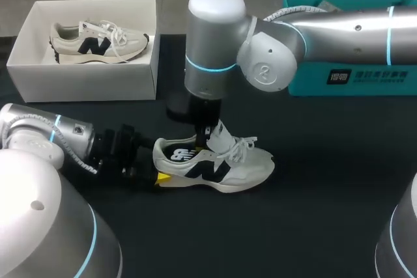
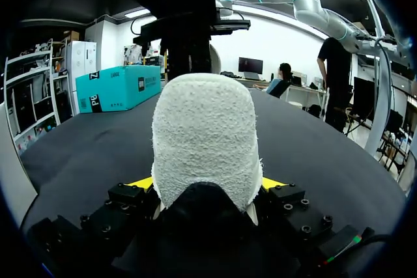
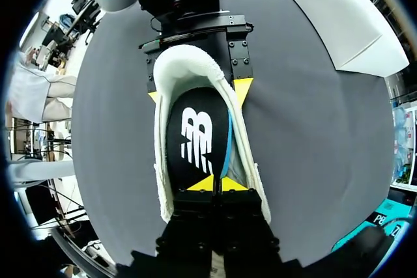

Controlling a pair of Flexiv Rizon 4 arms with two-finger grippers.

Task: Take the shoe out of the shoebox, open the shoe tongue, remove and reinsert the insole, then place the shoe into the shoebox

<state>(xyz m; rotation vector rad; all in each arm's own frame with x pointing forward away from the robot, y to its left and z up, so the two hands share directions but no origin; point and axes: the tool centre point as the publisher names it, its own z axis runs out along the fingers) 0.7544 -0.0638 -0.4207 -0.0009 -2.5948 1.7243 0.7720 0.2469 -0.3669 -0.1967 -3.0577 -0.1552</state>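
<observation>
Left arm enters low at the frame's lower left, lying nearly flat. The left gripper (image 2: 207,184) is clenched on the heel of the shoe (image 1: 225,166), a yellow tip pressed to each side.

Right arm comes in from the upper right, bends at the elbow above centre and drops straight down. The right gripper (image 3: 215,183) is inside the shoe's mouth, tips drawn together and pinching the black insole (image 3: 195,140). The insole's blue edge is raised along one side.

Shoe sits upright on its sole at centre frame, toe pointing right, laces loose.

Black table (image 1: 326,187). White shoebox (image 1: 85,81) at upper left, open, with a second shoe (image 1: 98,42) sitting upright inside. Teal box (image 1: 352,77) at upper right, behind the right arm.
</observation>
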